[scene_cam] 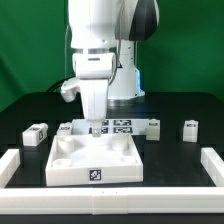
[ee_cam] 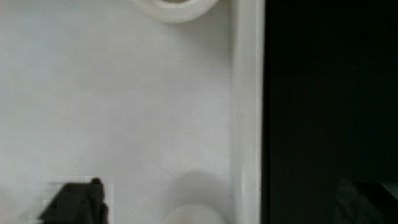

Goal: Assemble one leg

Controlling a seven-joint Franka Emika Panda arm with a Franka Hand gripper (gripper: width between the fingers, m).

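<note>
The large white square panel (scene_cam: pixel 93 158) lies flat at the middle of the table, with a tag on its front edge. My gripper (scene_cam: pixel 95 126) points down at the panel's back edge. In the wrist view the gripper (ee_cam: pixel 222 203) is open, and its dark fingertips (ee_cam: pixel 75 201) straddle the panel's edge (ee_cam: pixel 242 110) with nothing held. A round corner socket (ee_cam: pixel 178 7) shows on the panel. One leg (scene_cam: pixel 36 135) stands to the exterior view's left of the panel, and another leg (scene_cam: pixel 190 130) stands at the right. A third leg (scene_cam: pixel 154 126) is beside the marker board.
The marker board (scene_cam: pixel 120 127) lies behind the panel. White raised rails border the table at the exterior view's left (scene_cam: pixel 12 165), right (scene_cam: pixel 213 165) and front. The arm's white body stands over the back of the panel. The table is black.
</note>
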